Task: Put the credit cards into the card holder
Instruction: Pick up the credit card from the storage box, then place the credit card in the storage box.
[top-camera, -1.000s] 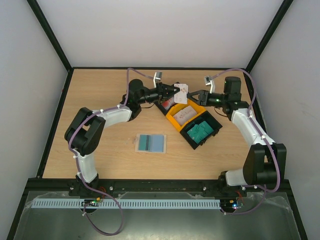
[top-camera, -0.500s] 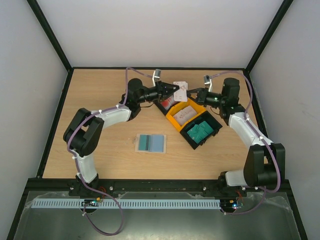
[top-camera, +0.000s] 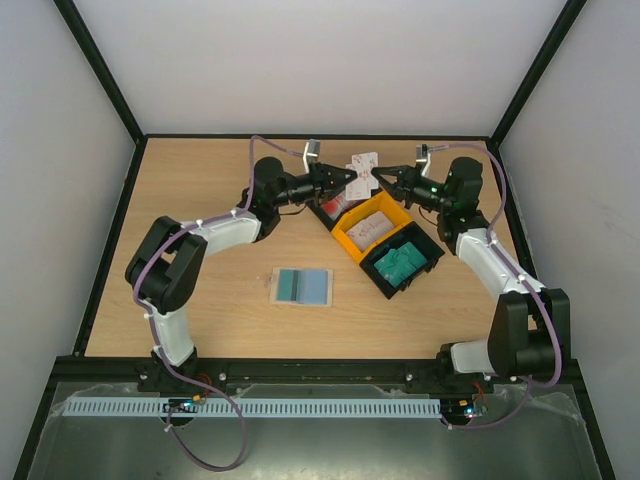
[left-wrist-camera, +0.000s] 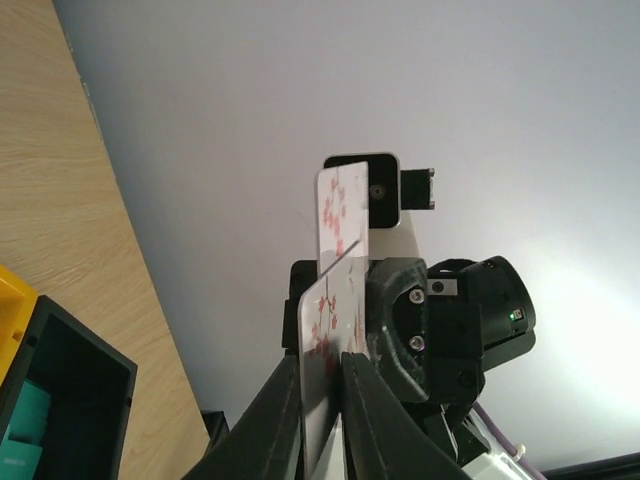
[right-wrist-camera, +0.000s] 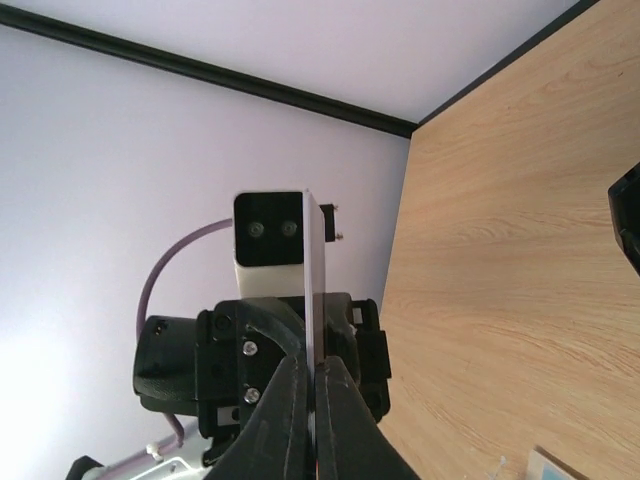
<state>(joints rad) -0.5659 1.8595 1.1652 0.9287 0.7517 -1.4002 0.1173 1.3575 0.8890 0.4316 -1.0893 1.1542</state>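
Two overlapping white credit cards with red print (top-camera: 362, 173) hang in the air above the bins, between both grippers. My left gripper (top-camera: 348, 179) comes at them from the left with its jaws close round one card's lower end (left-wrist-camera: 330, 320). My right gripper (top-camera: 379, 178) comes from the right and is shut on the other card, seen edge-on (right-wrist-camera: 313, 280) between its fingers. In the left wrist view the cards show as two offset pieces. The card holder (top-camera: 302, 286) lies open and flat on the table, a teal card in its left half.
Three bins sit in a diagonal row under the grippers: a black one (top-camera: 328, 209) with white-and-red cards, an orange one (top-camera: 350, 240) with beige cards, and a black one (top-camera: 430, 262) with teal cards. White walls with black posts enclose the table.
My right gripper rose beside the cards and shut on one. That card rose slightly and tilted. My left gripper's jaws eased a little but stay round the other card.
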